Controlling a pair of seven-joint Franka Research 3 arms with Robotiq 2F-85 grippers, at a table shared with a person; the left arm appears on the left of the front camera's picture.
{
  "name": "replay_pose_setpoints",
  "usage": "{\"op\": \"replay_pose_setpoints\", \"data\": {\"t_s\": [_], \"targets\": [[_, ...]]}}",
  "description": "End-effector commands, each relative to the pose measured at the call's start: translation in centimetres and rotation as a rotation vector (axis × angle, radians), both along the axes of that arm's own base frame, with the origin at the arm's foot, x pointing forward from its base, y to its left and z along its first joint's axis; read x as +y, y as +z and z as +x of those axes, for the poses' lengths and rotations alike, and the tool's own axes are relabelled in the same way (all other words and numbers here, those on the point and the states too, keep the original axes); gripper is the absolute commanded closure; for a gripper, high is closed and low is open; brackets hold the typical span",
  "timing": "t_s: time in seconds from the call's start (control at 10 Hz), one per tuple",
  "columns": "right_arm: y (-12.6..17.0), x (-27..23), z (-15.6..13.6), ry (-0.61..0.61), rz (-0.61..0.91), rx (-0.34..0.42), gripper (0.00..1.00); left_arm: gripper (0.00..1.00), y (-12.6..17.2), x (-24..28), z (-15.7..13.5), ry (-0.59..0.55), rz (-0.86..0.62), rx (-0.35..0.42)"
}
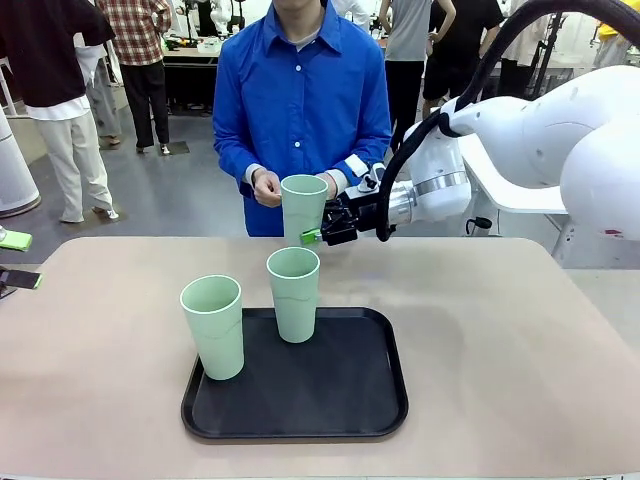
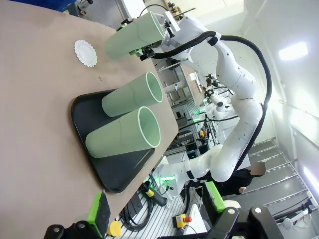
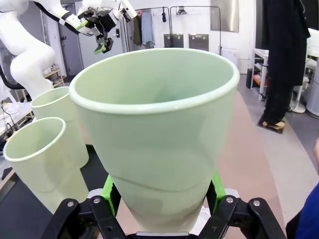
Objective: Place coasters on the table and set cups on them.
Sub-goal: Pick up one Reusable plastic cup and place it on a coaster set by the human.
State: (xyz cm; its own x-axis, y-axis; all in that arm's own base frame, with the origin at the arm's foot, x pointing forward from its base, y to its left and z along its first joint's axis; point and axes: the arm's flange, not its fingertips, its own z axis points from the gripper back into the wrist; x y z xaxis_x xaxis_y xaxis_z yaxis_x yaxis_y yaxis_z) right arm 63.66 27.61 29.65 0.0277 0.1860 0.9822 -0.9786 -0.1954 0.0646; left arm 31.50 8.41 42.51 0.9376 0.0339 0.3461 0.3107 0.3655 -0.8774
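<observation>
Cup (image 1: 304,205) upright, mouth up, long axis vert., clamped in R pincer (image 1: 310,236) over table (image 1: 500,330), L pincer (image 2: 155,206) agape

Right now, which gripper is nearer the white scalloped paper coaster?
Right. Right gripper, holding a mint-green plastic cup, is close beside the coaster; left gripper sits far past the black tray.

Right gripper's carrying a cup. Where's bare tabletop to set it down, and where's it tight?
Bare table flanks the black tray on both sides. Beyond the tray lies one coaster, near the held cup in the right gripper. Two cups crowd the tray's left and back; its near right is free.
</observation>
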Motion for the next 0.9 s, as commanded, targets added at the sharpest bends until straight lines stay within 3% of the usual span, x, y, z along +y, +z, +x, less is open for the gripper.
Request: {"op": "replay_pose_setpoints", "data": {"t_s": [0.0,0.8], "targets": [[-0.5,0.8,1.5,-0.04,0.038,-0.017,0.18,0.0,0.1,0.1,0.0,0.001,-0.012,-0.01],[-1.1,0.0,1.0,-0.021,0.006,0.002,0.18,0.0,0.1,0.1,0.0,0.001,-0.012,-0.01]]}}
